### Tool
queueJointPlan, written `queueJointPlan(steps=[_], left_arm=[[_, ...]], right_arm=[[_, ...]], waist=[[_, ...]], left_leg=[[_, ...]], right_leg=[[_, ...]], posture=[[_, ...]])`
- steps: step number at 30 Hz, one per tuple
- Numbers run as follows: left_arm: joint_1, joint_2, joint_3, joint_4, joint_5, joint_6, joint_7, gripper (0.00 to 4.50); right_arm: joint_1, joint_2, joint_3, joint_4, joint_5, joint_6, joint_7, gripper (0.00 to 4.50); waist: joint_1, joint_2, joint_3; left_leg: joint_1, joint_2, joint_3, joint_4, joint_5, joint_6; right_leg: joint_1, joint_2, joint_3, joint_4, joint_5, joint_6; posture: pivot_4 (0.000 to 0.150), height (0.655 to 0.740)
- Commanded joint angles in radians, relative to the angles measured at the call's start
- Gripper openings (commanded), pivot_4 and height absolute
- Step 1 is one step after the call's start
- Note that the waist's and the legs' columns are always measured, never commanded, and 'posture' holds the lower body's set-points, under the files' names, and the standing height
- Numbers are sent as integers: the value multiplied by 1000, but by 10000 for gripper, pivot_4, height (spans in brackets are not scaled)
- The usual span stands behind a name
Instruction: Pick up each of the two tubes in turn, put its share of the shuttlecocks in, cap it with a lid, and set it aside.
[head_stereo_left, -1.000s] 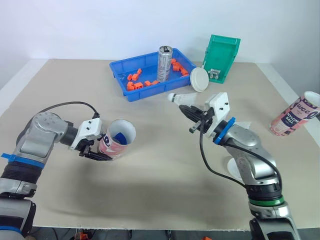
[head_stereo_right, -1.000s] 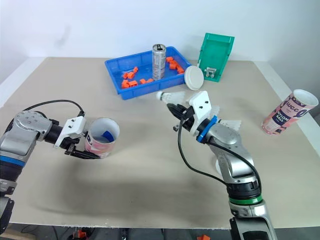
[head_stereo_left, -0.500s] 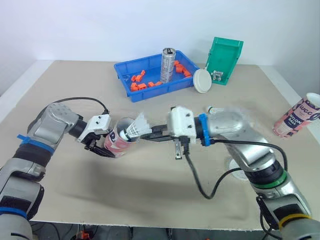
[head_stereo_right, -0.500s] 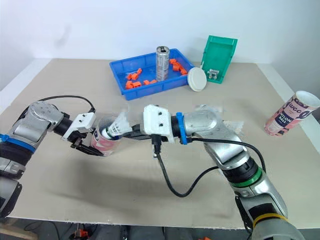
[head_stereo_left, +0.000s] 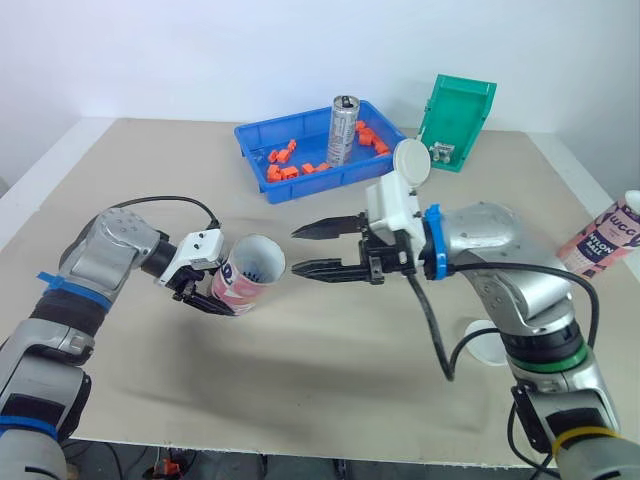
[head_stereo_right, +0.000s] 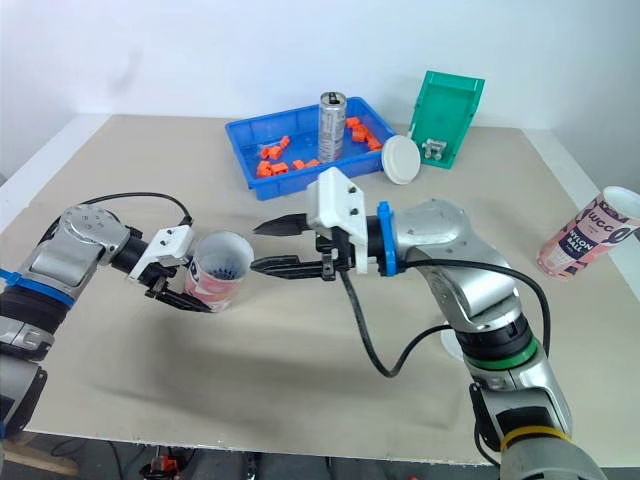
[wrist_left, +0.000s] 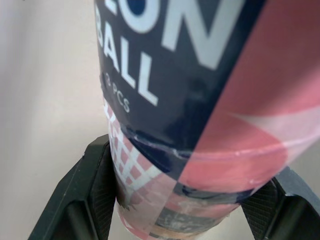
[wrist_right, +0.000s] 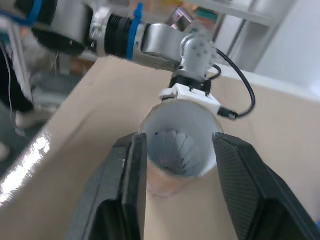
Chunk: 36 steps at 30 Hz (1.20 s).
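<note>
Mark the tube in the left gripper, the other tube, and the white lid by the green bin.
held tube (head_stereo_left: 240, 292): left eye view, pink side wall.
other tube (head_stereo_right: 588, 233): right eye view, middle of its printed wall.
white lid (head_stereo_left: 412, 163): left eye view, centre of its round face.

We take this for a robotics lab: a plain bench (head_stereo_left: 330, 350) against bare white walls (head_stereo_left: 200, 50), a blue tray (head_stereo_left: 330, 184) of small orange parts (head_stereo_left: 283, 166), a green bin (head_stereo_left: 458, 118), shelving (wrist_right: 240, 15) behind.
</note>
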Motion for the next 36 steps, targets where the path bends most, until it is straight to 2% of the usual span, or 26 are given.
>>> queueJointPlan(steps=[1,7,9,13,23,36], left_arm=[[65,-41,-39,-11,36,17,-6,28228],[128,-45,-2,-96,21,58,0,28228],[145,-41,3,-114,20,65,-7,28228],[133,-50,10,-111,33,70,-9,28228],[140,-46,23,-121,40,76,-8,28228],[149,-48,37,-136,35,91,-2,28228]], right_arm=[[100,-11,-186,-17,32,11,-129,24259],[437,-71,-487,-29,29,6,-248,24259],[514,-96,-568,-27,58,19,-240,24259],[617,-181,-673,100,22,-25,-202,24259],[647,-248,-696,342,-30,-128,-171,24259],[606,-241,-629,455,-79,-165,-179,24259]], waist=[[2,0,0],[13,1,-2],[13,3,-3],[13,3,-4],[7,4,-4],[1,4,-4]], left_leg=[[0,0,0,0,0,0],[-3,-6,1,1,-1,1],[-4,-8,1,0,-2,3],[-3,-10,1,0,-4,7],[0,-17,2,1,-6,9],[1,-18,2,1,-6,11]], right_leg=[[0,0,0,0,0,0],[2,-4,4,-2,-5,4],[2,-5,5,-2,-5,5],[3,-7,5,-2,-9,6],[8,-14,6,-2,-11,11],[10,-15,5,-2,-12,11]], posture=[[1500,7400],[1500,7400],[1500,7400],[1500,7400],[1500,7400],[1500,7400]])
